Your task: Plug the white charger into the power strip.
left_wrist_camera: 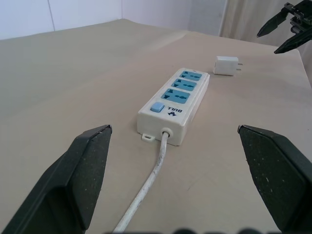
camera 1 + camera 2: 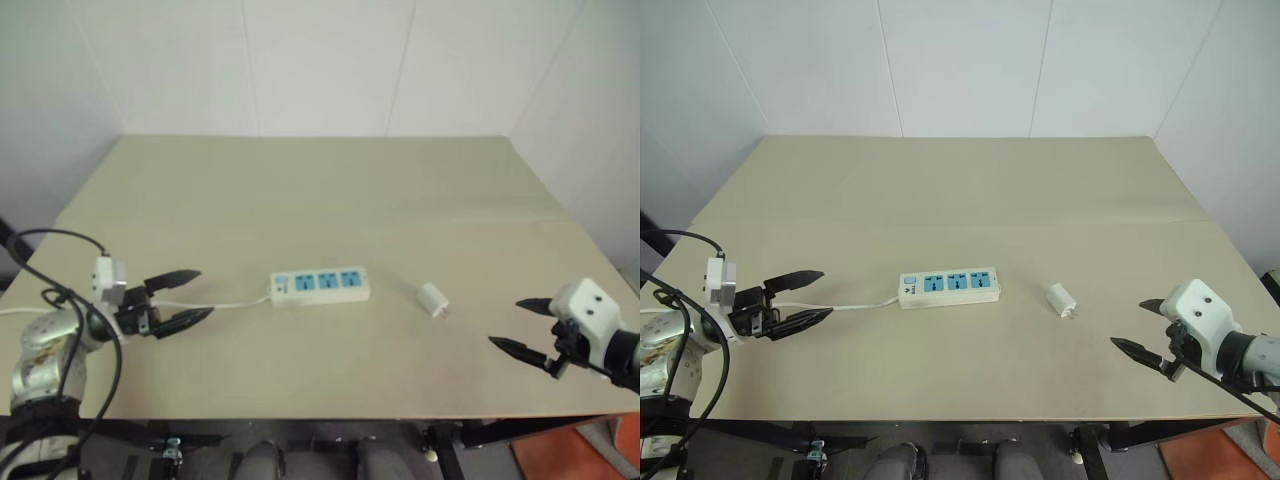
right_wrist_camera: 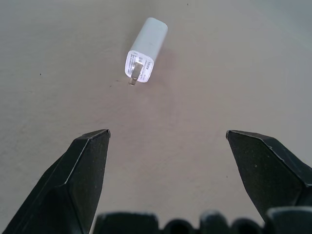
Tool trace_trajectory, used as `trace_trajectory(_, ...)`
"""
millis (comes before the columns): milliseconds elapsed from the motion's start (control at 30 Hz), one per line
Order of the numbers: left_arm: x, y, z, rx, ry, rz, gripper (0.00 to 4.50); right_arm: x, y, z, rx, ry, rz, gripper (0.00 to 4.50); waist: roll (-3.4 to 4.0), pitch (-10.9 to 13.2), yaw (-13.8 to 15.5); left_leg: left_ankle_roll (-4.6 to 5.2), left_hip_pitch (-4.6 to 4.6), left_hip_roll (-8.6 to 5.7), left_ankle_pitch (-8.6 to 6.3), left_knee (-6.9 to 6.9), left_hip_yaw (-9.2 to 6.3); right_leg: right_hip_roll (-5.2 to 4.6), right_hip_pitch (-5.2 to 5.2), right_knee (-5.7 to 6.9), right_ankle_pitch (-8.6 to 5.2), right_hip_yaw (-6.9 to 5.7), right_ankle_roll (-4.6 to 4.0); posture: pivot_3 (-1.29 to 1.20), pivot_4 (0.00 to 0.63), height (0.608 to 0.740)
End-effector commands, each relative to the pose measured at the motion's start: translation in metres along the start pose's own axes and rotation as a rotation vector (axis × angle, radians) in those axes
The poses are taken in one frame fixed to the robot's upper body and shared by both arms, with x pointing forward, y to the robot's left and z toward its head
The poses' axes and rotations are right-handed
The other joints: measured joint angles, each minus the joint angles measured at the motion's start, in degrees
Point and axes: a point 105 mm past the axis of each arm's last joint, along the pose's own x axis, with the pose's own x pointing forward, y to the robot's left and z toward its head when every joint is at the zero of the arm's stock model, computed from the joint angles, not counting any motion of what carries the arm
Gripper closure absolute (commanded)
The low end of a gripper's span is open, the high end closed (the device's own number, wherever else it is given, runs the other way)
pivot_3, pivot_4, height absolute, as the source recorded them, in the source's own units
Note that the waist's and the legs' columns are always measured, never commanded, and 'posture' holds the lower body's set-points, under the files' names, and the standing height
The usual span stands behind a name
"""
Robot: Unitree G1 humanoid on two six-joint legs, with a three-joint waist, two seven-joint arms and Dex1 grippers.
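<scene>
Since the white charger [image 2: 433, 298] lies loose on its side on the table [image 2: 330, 190], just right of the power strip [image 2: 320, 285] and not touching it, your main risk is nudging it away instead of catching it. Your right gripper [image 2: 521, 324] hangs off to the charger's right with its fingers spread wide and empty; if one fingertip lands first, the small rounded body will likely skid or spin. A grip taken across the prong end could also leave the prongs covered or crooked for insertion.

Your left gripper [image 2: 184, 296] sits beside the cord [image 2: 235, 304], fingers wide, holding nothing. The strip is light and unsecured, so pushing the plug in may slide it unless you brace it.

In the right wrist view the charger's prongs [image 3: 136, 73] point back toward your right gripper, away from the strip, so you will need to turn it. Its long axis runs nearly toward that gripper, while the strip's long axis lies left to right across the table, sockets facing up.
</scene>
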Motion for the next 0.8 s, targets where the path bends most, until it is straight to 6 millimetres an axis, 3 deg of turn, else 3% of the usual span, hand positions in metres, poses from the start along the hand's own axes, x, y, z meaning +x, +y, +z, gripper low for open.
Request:
trace_trajectory(33,0.0,0.003,0.009,0.034,-0.006,-0.001,0.0,-0.004,-0.003,0.01,-0.04,-0.015,-0.009,0.03,0.0,0.0,0.0,0.0,0.0,0.0,0.0,0.0,0.0,0.0,0.0,0.0,0.0,0.0,0.0,0.0,0.15,0.74)
trace_trajectory(500,0.005,0.007,0.008,0.05,-0.009,-0.002,0.0,-0.004,-0.002,0.014,-0.046,-0.014,-0.006,0.03,0.0,0.0,0.0,0.0,0.0,0.0,0.0,0.0,0.0,0.0,-0.01,0.0,0.0,0.0,0.0,0.0,0.15,0.74)
trace_trajectory(567,0.011,0.012,0.004,0.079,0.011,-0.029,0.0,-0.003,-0.002,0.017,-0.05,-0.023,-0.007,0.03,-0.01,0.0,0.1,0.0,0.0,0.0,0.0,0.0,0.0,0.0,0.0,0.0,0.0,0.0,0.0,0.0,0.15,0.74)
trace_trajectory(800,0.065,0.019,-0.01,0.228,0.128,-0.263,0.0,-0.001,-0.005,0.029,-0.073,-0.048,-0.011,0.03,-0.03,0.0,1.3,-0.01,-0.1,-0.12,0.02,0.06,-0.01,-0.01,-0.01,-0.09,0.11,0.02,0.14,0.0,0.15,0.74)
